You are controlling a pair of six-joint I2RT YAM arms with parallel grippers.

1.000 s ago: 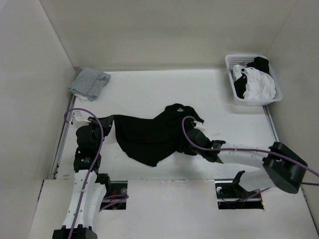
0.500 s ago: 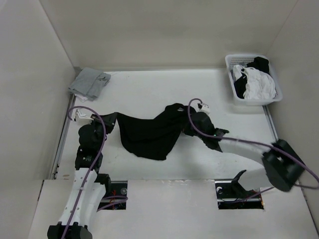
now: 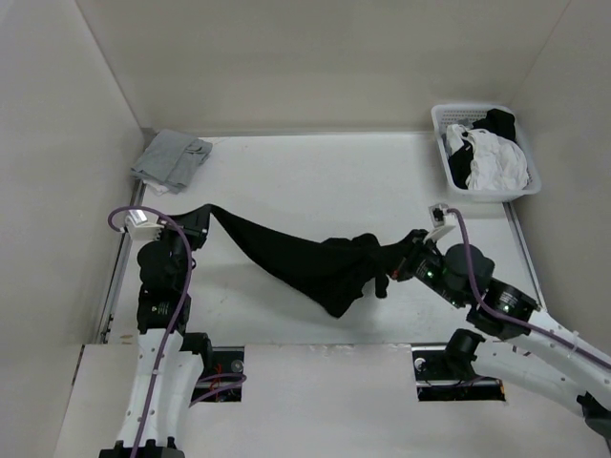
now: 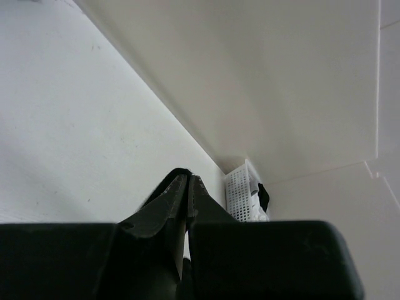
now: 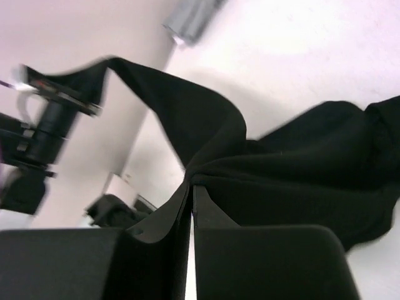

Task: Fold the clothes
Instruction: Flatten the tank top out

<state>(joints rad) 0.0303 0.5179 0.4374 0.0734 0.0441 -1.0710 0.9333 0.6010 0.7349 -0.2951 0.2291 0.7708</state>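
Black shirt (image 3: 305,262): strung above desk (image 3: 315,181) centre, middle sagging; left jaws pinch a corner by the left edge, right jaws pinch bunched cloth. Risk: a harder pull could slip either hold, dropping it crumpled.

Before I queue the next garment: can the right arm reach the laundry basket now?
Probably not yet. The right gripper is shut on the black garment, stretched across to the left gripper. Nothing stands between it and the basket, but it must let go first.
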